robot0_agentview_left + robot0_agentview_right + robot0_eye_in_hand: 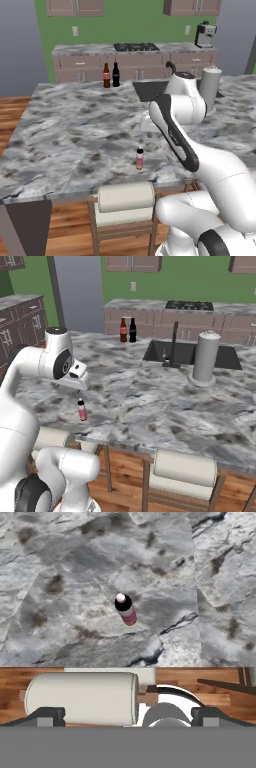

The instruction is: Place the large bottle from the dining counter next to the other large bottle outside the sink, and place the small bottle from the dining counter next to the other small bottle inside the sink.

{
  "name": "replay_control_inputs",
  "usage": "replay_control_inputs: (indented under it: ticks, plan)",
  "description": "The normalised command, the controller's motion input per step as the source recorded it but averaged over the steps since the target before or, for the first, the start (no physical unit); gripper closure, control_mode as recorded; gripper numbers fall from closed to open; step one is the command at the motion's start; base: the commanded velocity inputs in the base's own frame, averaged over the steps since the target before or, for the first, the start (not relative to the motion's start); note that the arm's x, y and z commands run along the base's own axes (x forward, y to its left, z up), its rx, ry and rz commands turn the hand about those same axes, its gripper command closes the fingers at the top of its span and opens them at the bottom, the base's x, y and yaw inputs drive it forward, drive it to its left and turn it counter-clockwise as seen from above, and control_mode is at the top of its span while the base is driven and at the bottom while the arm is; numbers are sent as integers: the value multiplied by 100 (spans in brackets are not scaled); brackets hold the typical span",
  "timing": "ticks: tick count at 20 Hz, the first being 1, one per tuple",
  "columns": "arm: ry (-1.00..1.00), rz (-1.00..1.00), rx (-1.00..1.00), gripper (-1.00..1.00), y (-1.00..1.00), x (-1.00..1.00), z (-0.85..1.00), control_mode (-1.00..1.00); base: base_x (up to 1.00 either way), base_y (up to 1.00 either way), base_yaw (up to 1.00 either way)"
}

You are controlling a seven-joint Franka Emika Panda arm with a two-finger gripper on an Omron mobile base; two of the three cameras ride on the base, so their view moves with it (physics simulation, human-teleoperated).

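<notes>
Three bottles stand on the counter (75,130). Two are tall and stand side by side just left of the sink (192,353): one brown bottle (106,76) with a red label and one dark bottle (116,75). One is a small pink bottle (140,158), near the counter's front edge, well apart from the sink. One paper towel roll (205,357) stands just in front of the sink, and one black faucet (173,346) rises at its front rim. Two cushioned stools (183,472) sit under the counter's front edge. Beyond the sink are one stovetop (189,305) and one coffee machine (204,34).
</notes>
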Motion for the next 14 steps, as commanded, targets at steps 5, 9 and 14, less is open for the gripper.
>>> replay_control_inputs:
  ticks: [5, 9, 14]
  plan:
    - [0, 0, 0, -100, 1, 0, -2, -100, 0, 0, 0]
    - [-2, 0, -4, -100, 9, 1, -36, -100, 0, 0, 0]
    - [-13, 0, -5, -100, 8, 1, -26, -100, 0, 0, 0]
